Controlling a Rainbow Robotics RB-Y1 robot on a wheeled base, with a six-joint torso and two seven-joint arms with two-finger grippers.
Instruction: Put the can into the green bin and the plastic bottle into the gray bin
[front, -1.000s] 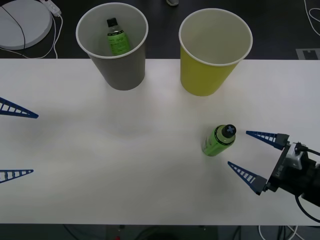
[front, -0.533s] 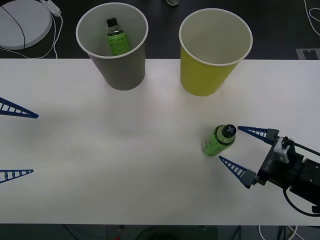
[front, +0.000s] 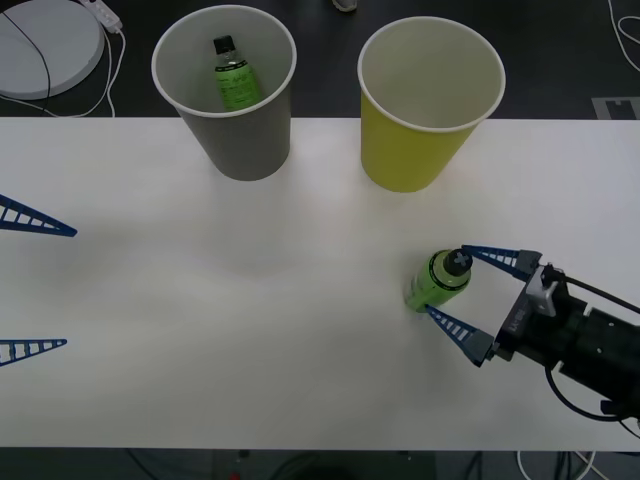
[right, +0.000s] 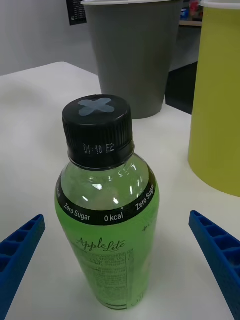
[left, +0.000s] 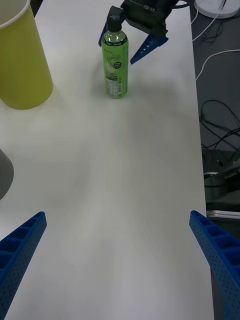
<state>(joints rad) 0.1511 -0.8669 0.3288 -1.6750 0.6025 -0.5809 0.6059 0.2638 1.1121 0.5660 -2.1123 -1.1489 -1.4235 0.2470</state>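
The plastic bottle (front: 437, 281) is stood upright on the desk (front: 250, 330), approx. 5 o'clock of the green bin (front: 428, 100). Right gripper (front: 467, 295) fingers are spread either side, not yet pinched. Step: grasp. Next: closure required, then transfer to the gray bin (front: 226, 90). Left gripper (front: 35, 285) is parked, fingers spread.

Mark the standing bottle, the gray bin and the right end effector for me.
plastic bottle (front: 438, 281), front view, label.
gray bin (front: 246, 140), front view, outer wall.
right end effector (front: 458, 288), front view, between its open fingertips.
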